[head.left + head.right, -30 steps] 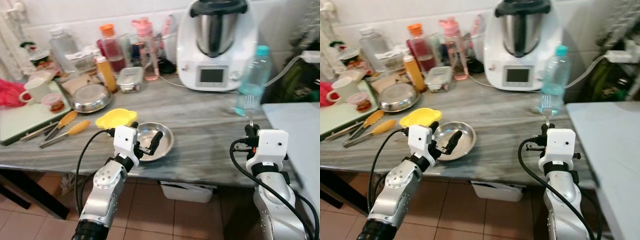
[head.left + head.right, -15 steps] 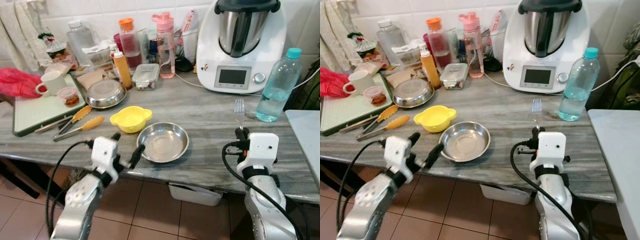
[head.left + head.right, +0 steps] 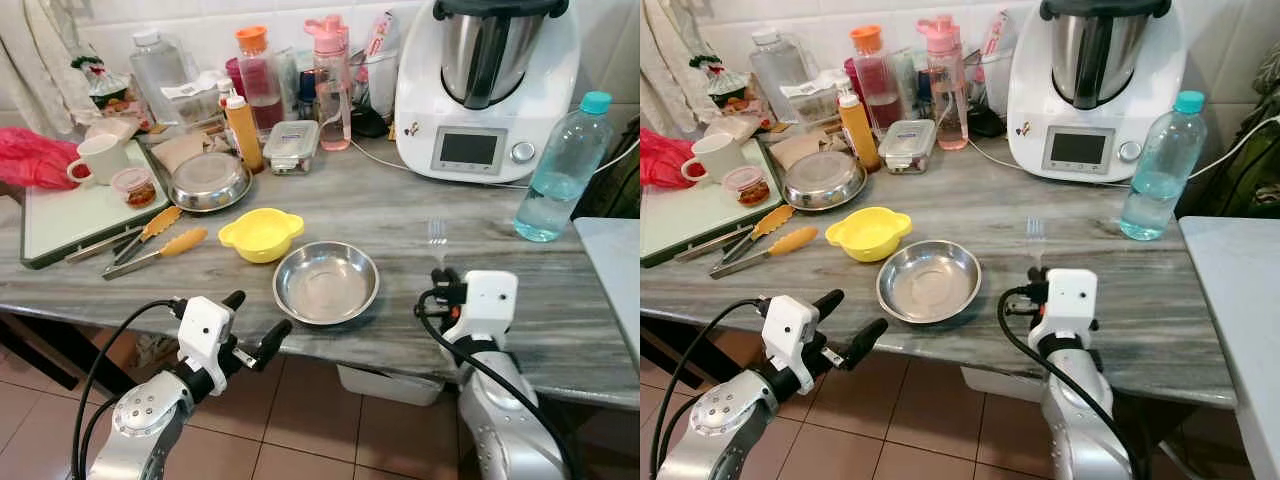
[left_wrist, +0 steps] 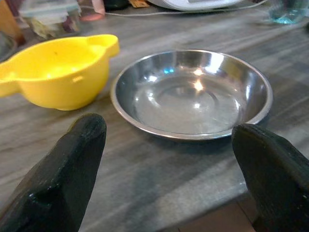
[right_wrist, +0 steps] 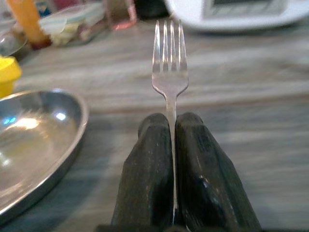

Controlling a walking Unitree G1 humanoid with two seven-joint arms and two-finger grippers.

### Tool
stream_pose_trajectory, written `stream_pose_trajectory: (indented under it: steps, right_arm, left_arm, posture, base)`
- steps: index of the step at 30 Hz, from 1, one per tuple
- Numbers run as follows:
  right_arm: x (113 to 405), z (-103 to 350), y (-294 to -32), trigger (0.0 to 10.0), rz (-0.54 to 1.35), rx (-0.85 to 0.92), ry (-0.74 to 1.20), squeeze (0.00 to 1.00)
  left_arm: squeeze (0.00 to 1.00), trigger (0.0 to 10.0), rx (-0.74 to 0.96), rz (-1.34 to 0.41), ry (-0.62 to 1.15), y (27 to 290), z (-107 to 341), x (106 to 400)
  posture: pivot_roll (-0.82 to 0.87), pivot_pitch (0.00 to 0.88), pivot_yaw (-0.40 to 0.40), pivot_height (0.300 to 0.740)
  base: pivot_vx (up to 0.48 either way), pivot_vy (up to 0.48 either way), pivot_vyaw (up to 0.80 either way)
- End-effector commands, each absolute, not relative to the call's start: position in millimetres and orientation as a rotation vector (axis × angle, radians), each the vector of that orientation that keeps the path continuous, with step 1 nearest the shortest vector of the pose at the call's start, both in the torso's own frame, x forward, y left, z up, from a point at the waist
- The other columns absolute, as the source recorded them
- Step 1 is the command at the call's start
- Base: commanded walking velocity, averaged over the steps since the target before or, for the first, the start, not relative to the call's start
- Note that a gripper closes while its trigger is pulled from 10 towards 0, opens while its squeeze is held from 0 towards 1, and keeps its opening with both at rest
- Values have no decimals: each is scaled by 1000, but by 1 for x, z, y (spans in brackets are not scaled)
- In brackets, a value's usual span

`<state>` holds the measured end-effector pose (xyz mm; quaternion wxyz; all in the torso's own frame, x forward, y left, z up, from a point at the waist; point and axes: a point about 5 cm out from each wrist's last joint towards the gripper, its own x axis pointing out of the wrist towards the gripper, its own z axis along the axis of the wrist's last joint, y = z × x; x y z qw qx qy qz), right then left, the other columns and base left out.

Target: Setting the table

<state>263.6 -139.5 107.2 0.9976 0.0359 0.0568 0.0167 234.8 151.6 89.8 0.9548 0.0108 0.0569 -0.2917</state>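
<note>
A round steel plate [image 3: 326,283] lies near the front edge of the grey marble counter [image 3: 400,215], with a yellow two-handled bowl [image 3: 261,233] just behind it to the left. My right gripper [image 3: 441,275] is shut on a steel fork [image 5: 169,72], tines pointing away, held over the counter just right of the plate [image 5: 34,140]. My left gripper [image 3: 258,326] stands open with nothing between its fingers [image 4: 77,169], in front of the counter edge and left of the plate [image 4: 193,94].
A white kitchen machine [image 3: 487,85] and a water bottle [image 3: 564,168] stand at the back right. Bottles, a lidded container [image 3: 292,146], a steel pan [image 3: 207,182] and tongs [image 3: 150,245] crowd the back left. A green board [image 3: 70,215] carries a cup. A white table [image 3: 612,270] adjoins on the right.
The camera has shifted. My left gripper has drawn back from the plate, which now lies on the counter. My right gripper with the fork has come nearer the plate.
</note>
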Motion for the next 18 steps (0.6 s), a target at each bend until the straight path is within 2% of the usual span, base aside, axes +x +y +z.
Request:
stream_pose_trajectory:
  steps: [1,18]
  right_arm:
    - [267,109,-131,10000,61,105,122,0]
    - [270,77,-112,10000,91,138,275,0]
  left_arm:
    - [0,10000,37,-615,131,154,90,230]
    - [0,10000,46,-641,115,146,114,234]
  posture:
    - [-99,42,121,740]
    - [-83,38,119,740]
  base:
    - [0,0,0]
    - [0,0,0]
